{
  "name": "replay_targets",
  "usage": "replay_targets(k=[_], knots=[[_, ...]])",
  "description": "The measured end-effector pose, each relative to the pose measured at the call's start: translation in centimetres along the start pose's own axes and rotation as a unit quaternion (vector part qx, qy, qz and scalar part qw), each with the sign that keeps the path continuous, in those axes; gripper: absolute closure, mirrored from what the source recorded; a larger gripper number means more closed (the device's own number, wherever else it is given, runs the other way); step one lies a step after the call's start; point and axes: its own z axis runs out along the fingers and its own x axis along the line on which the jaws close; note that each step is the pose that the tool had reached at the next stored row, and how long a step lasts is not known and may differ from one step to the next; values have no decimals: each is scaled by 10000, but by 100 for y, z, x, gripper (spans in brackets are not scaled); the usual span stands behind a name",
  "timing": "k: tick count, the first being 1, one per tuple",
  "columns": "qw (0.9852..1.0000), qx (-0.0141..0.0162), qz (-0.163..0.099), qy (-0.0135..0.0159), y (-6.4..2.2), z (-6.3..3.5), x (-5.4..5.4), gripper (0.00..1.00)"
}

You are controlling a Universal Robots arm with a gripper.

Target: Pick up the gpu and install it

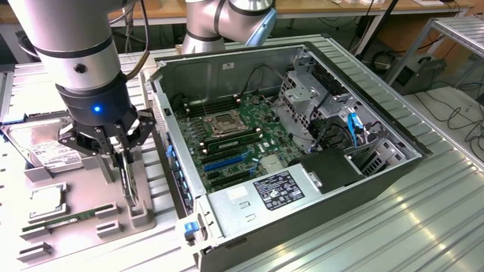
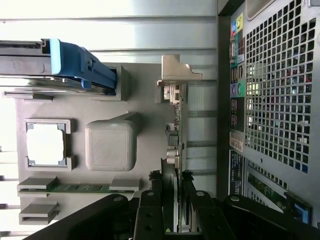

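The gpu hangs on edge just above the grey parts tray, at the exterior view's left beside the open computer case. In the wrist view the gpu shows as a thin card with a silver bracket at its far end. My gripper hangs straight over it, and its black fingers press on both faces of the card's near end. My gripper is shut on the gpu. The card's lower edge is just clear of the tray's holder.
The case lies open with its motherboard and blue slots facing up. On the tray lie a hard drive, a square processor and a memory stick. The case's perforated rear panel stands close beside the card.
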Motion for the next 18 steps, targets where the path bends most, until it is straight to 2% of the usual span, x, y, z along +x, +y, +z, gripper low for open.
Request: replay_targets(k=[18], knots=[[10000,0,0,0,-2,-80,-2,73]])
